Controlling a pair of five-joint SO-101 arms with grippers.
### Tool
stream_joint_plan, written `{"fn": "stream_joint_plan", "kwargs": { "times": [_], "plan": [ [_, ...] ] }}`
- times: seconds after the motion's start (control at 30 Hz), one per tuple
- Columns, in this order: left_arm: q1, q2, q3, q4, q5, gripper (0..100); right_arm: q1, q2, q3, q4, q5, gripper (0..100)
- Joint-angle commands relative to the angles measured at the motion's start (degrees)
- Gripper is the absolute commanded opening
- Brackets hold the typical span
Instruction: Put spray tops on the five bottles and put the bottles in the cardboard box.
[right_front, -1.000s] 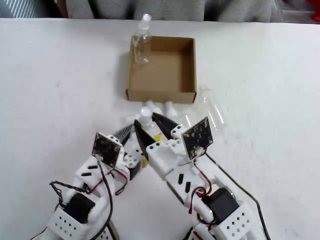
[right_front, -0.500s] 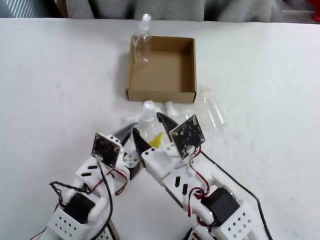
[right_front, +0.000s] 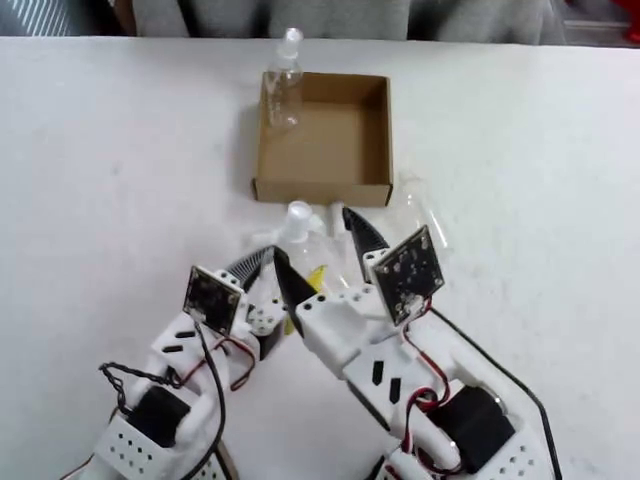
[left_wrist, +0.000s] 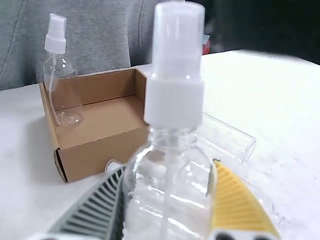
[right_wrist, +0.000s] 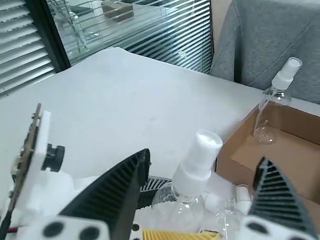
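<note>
Clock directions are read on the high view, with 12 o'clock at the far edge of the white table (right_front: 120, 150).

At 7 o'clock on the table stands the left arm. Its left gripper (left_wrist: 167, 205) is clenched on a clear spray bottle (left_wrist: 170, 175). The grey ribbed finger (left_wrist: 95, 215) presses one side of the body and the yellow finger (left_wrist: 232, 205) the other. This bottle is upright, with a white spray top (left_wrist: 175, 65) seated on its neck. It is near the table's middle, at 6 o'clock from the cardboard box (right_front: 322, 140) and close to the box's near wall.

The box lies open at 12 o'clock on the table. In its 11 o'clock corner stands a second capped bottle (right_front: 283, 90), upright against the wall, with its spray head rising above the rim.

Just beside the box's near wall, at 6 o'clock from it, lies a loose spray top (right_front: 338, 213).

The right arm comes in from 5 o'clock. Its right gripper (right_wrist: 204, 159) is released. Its two black fingers (right_wrist: 117, 192) are spread wide on either side of the held bottle's spray top and touch neither it nor the bottle.

At 4 o'clock from the box, an uncapped bottle (right_front: 425, 220) lies on its side on the table. More clear plastic lies beside it, but how many bottles that is cannot be told.
</note>
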Motion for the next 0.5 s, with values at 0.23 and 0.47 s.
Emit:
{"fn": "stream_joint_plan", "kwargs": {
  "times": [0.23,0.47],
  "plan": [
    [-0.4,-1.36,-0.18,-1.05,-0.26,11,10.42,-0.04,-7.74,12.97,-0.44,29.6],
    [-3.47,-1.36,-0.18,-1.49,-0.18,11,28.88,0.31,-7.12,20.79,8.53,29.6]
  ]
}}
